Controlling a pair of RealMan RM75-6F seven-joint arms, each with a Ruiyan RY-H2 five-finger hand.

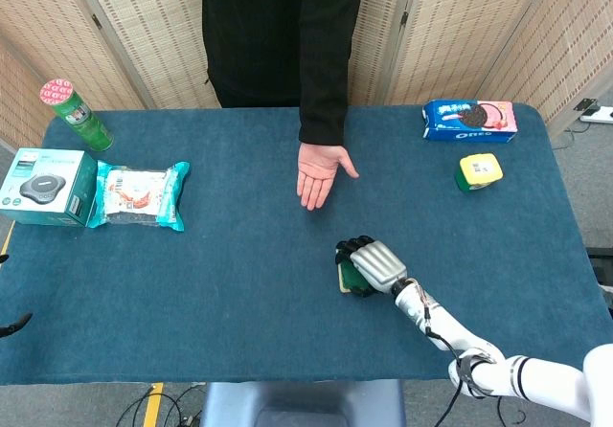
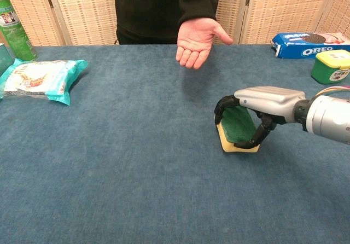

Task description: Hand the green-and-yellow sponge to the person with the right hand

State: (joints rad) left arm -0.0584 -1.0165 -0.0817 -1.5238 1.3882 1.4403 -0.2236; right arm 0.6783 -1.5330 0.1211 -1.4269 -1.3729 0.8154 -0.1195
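**Observer:** While the person's palm (image 2: 196, 39) waits open across the table (image 2: 120, 162), where are you?

**Operator:** My right hand (image 2: 257, 112) has its fingers curled around the green-and-yellow sponge (image 2: 236, 128), thumb under one edge. The sponge sits on the cloth, one side tipped up. I judge the grasp made; lifting and delivery remain.

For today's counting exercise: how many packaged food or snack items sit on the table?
4: a green can at the far left corner, a teal snack pack beside the box, an Oreo pack far right, a yellow-lidded tub just before it. None seems hidden.
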